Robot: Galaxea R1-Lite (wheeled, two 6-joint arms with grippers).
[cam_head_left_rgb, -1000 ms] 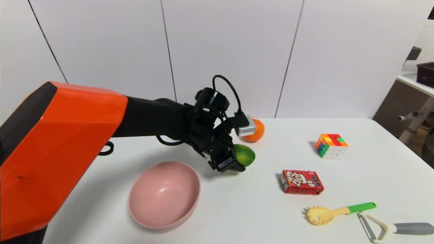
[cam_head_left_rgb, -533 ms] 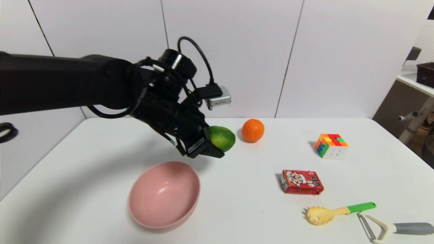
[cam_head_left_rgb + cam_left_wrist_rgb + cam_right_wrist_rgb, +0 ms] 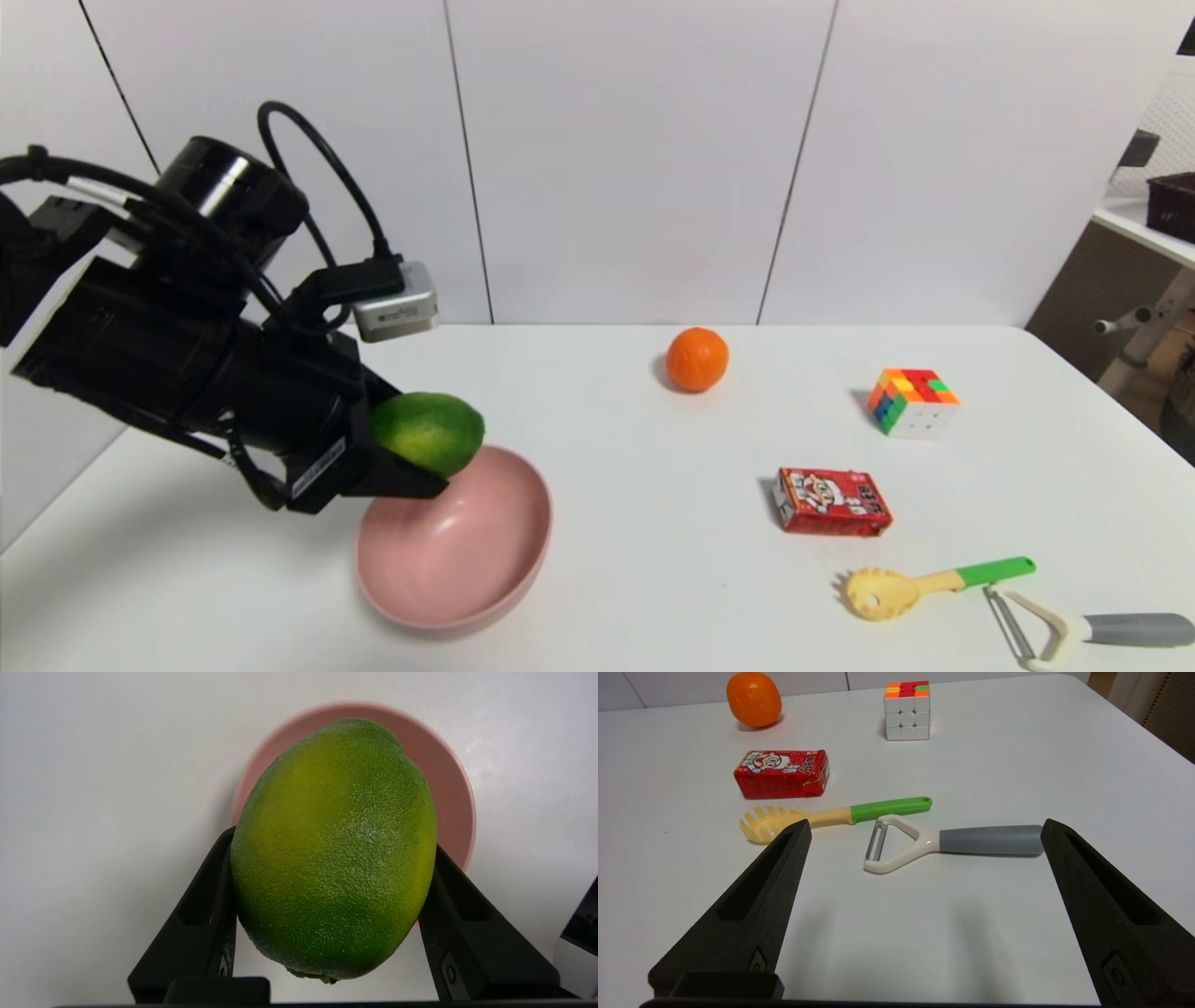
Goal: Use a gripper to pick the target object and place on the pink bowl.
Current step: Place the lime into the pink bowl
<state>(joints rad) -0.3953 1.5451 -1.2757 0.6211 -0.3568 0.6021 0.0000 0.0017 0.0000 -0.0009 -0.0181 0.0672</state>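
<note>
My left gripper (image 3: 411, 457) is shut on the target object (image 3: 429, 431), a glossy green oval fruit with yellowish patches, and holds it in the air above the far left rim of the pink bowl (image 3: 467, 560). In the left wrist view the target object (image 3: 334, 849) fills the gap between both black fingers (image 3: 205, 914), with the pink bowl (image 3: 453, 788) below it. My right gripper (image 3: 924, 830) stands open over bare table near the front right, out of the head view.
On the white table (image 3: 653, 597) lie a round orange fruit (image 3: 696, 358), a colour cube (image 3: 913, 401), a red carton (image 3: 831, 501), a yellow pasta spoon with green handle (image 3: 924, 585) and a peeler (image 3: 1092, 630). A shelf (image 3: 1158, 215) stands at the far right.
My left gripper has lifted the green fruit off the table beside the orange fruit and carried it left and toward me, to above the bowl's rim.
</note>
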